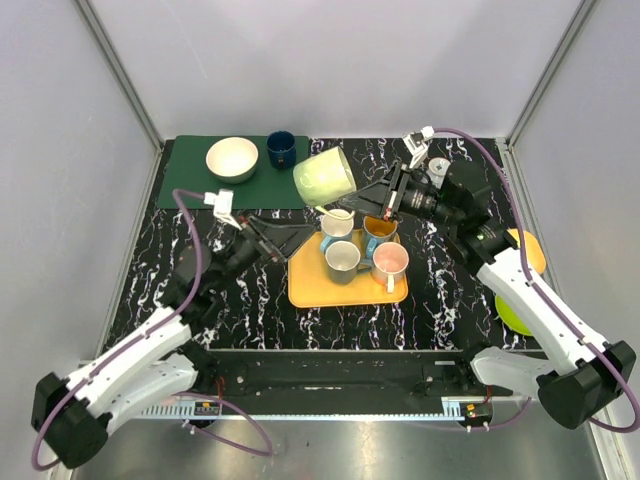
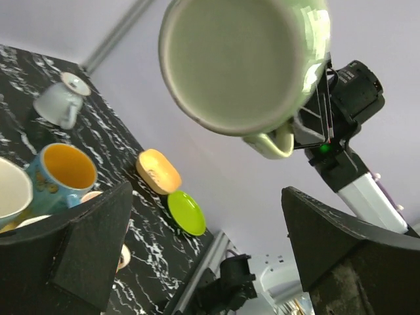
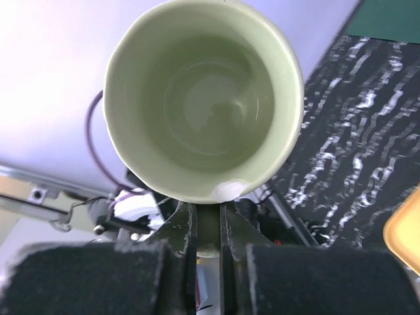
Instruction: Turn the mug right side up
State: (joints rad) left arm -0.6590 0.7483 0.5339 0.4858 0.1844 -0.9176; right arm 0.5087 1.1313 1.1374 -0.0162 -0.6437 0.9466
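Mid-turn: the pale green mug point(image 1: 325, 177) hangs in the air at 12 o'clock from the orange tray point(image 1: 300, 290), tipped sideways. The right gripper point(image 1: 372, 200) pinches its handle point(image 2: 272, 141), jaws nearly closed. The left gripper point(image 1: 298, 236) gapes wide, empty. The next move probably calls for passing the mug to the left gripper.

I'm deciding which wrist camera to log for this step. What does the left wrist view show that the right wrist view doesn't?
Only the left wrist view: the open left gripper, a blue mug with an orange inside, a pale mug, an orange dish and a green plate.

Only the right wrist view: a corner of the green mat.

Both: the light green mug, mouth toward the right wrist camera, held by its handle in the right gripper, and the black marbled table.
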